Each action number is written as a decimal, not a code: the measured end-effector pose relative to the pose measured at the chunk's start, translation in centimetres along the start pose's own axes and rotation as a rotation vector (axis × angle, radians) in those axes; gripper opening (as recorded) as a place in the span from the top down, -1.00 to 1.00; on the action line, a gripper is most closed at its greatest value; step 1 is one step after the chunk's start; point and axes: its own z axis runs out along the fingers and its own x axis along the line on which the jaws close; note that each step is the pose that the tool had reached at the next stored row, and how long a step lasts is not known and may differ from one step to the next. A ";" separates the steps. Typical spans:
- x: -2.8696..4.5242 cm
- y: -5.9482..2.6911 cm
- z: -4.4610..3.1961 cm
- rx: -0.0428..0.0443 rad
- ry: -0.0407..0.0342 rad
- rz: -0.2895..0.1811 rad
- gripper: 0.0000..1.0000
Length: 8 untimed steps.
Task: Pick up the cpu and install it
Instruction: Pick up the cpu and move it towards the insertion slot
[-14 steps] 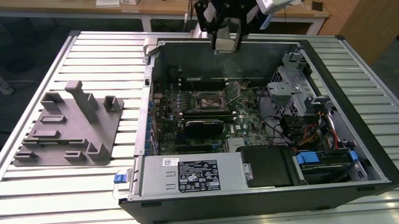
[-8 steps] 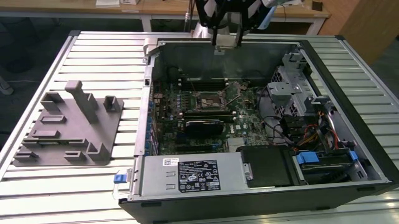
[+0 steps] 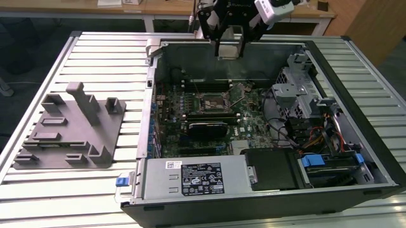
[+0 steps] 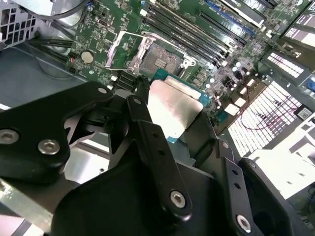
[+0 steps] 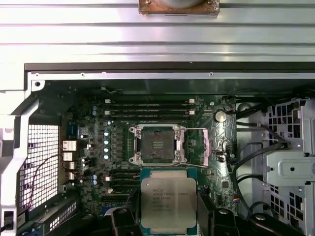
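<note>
First wrist view looks straight down on the cpu (image 5: 169, 204), silver lid up with a thin green rim. Its edges run parallel to the frame of the socket (image 5: 156, 143) on the motherboard beyond it. The gripper (image 5: 169, 225) is closed onto the chip, with dark fingers (image 5: 123, 222) pressed against two opposite edges and the other two edges free. The socket's pin field lies uncovered, with its lever (image 5: 204, 142) along one side and the memory slots (image 5: 147, 105) close along another. In the exterior view the held chip hangs in the upper middle of the frame, level with the far wall (image 3: 184, 59) of the computer case. It is well apart from the socket at frame centre, with open air between them. The drive cage (image 3: 304, 90) rises at the exterior view's right, and the power supply (image 3: 190, 178) fills the near edge of the case. A grey holder block (image 3: 70, 128) sits on the slatted table (image 3: 63, 199) at the exterior view's left, apart from the case.
</note>
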 end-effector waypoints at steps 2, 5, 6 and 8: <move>0.00 -0.01 0.20 0.0000 0.0000 0.000 -0.08; -0.01 -0.08 1.41 -0.0001 0.0000 0.000 -0.08; -0.01 -0.09 1.50 0.0000 0.0000 0.000 -0.08; -0.01 -0.10 1.69 0.0000 0.0000 0.000 -0.08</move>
